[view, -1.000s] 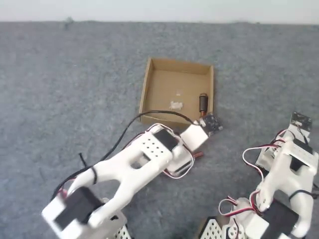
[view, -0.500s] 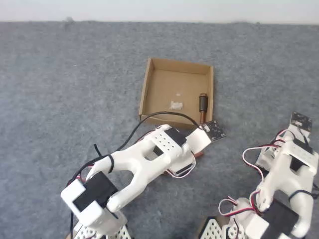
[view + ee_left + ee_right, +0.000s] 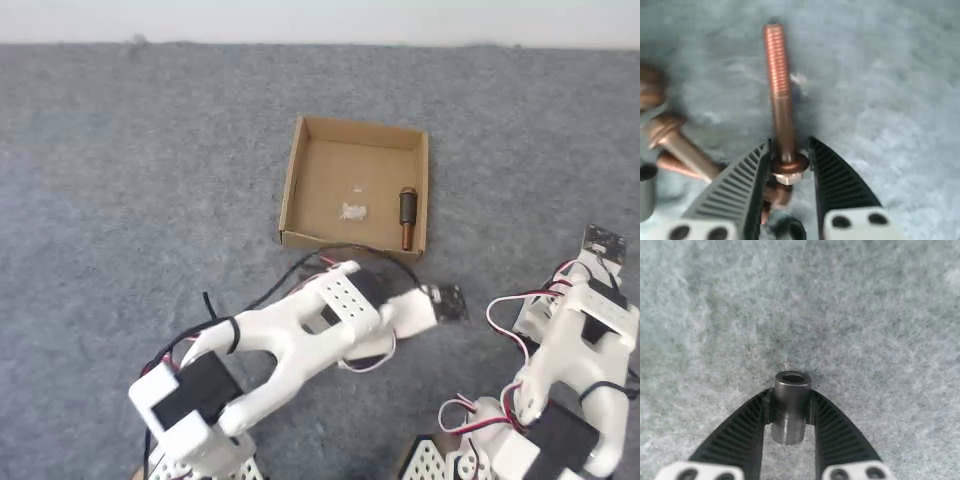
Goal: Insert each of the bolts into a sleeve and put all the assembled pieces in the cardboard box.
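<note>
The left arm has drawn back slightly from the cardboard box. Left fingers clamp a bolt at its head, shank projecting straight ahead. Right fingers clamp the sleeve, bore open beyond their tips.

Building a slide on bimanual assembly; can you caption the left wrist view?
Left pincer shut on a copper-coloured threaded metal bolt near its head, more bolts lying beside on grey carpet.

Cardboard box: open, on the grey surface.
Assembled piece: inside, along one wall.
Arm: near the box.
</note>
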`<state>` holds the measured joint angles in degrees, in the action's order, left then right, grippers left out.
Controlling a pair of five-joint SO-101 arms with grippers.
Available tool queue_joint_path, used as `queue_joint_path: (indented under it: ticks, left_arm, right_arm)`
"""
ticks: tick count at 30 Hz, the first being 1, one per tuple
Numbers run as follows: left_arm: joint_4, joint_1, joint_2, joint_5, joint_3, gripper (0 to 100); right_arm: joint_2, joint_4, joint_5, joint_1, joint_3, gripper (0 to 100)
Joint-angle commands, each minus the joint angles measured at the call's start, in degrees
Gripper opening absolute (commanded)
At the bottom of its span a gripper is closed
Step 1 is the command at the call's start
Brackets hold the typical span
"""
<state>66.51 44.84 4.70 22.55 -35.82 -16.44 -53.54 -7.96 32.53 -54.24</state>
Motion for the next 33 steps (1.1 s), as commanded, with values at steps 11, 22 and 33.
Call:
queue_joint_path:
  ticks: [11,22,33]
  left_arm:
    - [3.34,0.18,-0.09,3.16,2.95,7]
    - [3.52,-5.98,-1.32,-6.42,8.4,11]
    - [-1.23,-2.11,-19.96,-6.77,-4.44,18]
  right_arm:
    - [-2.42,0.75,0.18,-0.57,0.35,0.7]
    - [-2.42,0.75,0.18,-0.48,0.35,0.7]
    - [-2.42,0.75,0.18,-0.57,0.35,0.7]
